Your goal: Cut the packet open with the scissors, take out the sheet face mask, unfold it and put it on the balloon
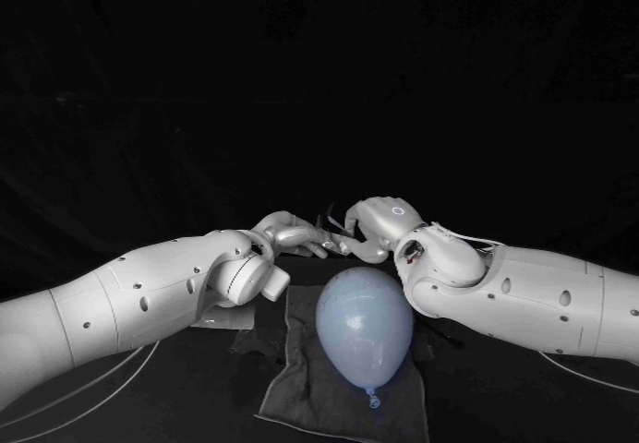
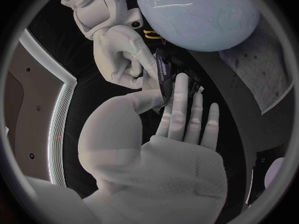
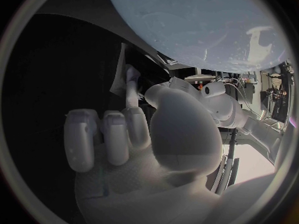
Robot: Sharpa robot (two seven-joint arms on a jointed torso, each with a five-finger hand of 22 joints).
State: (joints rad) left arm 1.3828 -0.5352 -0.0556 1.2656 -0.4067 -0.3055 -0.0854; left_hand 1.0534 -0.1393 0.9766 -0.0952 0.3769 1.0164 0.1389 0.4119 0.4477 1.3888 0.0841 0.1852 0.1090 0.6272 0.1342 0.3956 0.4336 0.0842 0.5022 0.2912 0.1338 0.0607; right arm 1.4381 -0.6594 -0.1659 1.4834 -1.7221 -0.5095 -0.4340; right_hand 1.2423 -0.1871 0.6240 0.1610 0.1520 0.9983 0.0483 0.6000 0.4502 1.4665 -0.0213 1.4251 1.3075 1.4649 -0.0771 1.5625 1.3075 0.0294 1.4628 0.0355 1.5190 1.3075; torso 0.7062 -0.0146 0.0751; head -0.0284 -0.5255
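Observation:
A pale blue balloon [image 1: 362,325] lies on a grey cloth [image 1: 300,388] at the table's middle. Just behind it my two hands meet above the table. My left hand [image 1: 288,234] pinches a small dark packet [image 2: 166,78] between thumb and fingers. My right hand [image 1: 379,224] comes from the other side, and its fingertips [image 2: 138,68] grip the same packet. In the right wrist view a pale strip of the packet [image 3: 120,73] stands beside a raised finger [image 3: 131,87], while the other fingers are curled. The balloon [image 2: 198,12] bulges close to both hands.
A pale flat thing [image 1: 223,319] lies on the table under my left forearm. Something small and yellow [image 2: 149,34] sits beside the balloon near my right hand; I cannot tell what it is. The cloth [image 2: 261,69] reaches toward the table's front edge.

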